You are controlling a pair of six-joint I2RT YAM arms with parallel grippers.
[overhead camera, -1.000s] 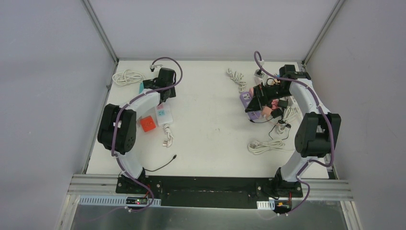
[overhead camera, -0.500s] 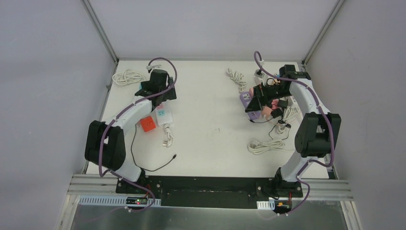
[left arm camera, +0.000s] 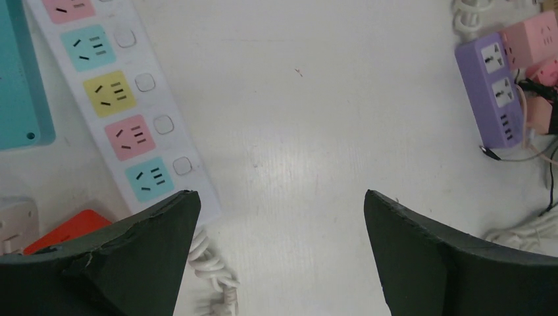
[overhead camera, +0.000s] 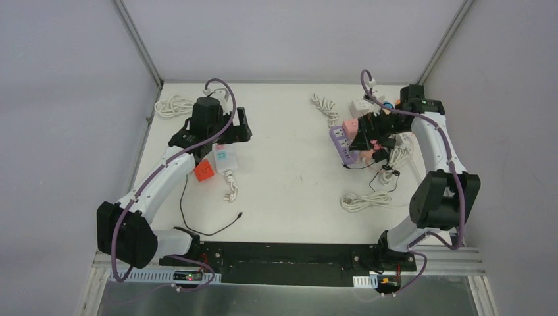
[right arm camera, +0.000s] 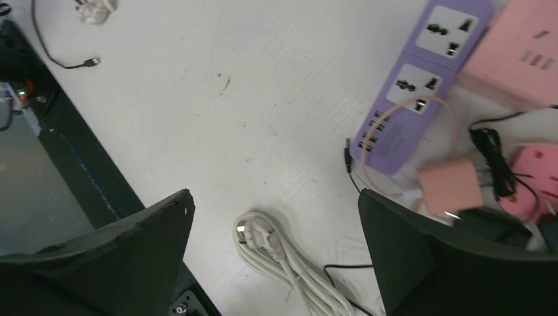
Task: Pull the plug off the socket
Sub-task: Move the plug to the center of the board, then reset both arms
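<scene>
A purple socket strip lies at the back right with both of its sockets bare; it also shows as the purple strip. Beside it are a pink socket block, a small pink charger and a black cable that runs under my right finger. I cannot tell which plug sits in which socket there. My right gripper hangs open above this cluster. My left gripper is open over bare table, next to a white strip with coloured sockets, all of them bare.
A coiled white cable with its plug lies below the purple strip. An orange cube and a teal panel sit left of the white strip. A loose black cable lies near the front, and white cable bundles lie at the back.
The left arm has swung out and its gripper has moved right, off the teal panel, opening fully. The right gripper has moved only slightly to the right, still above the cluster beside the purple strip.
</scene>
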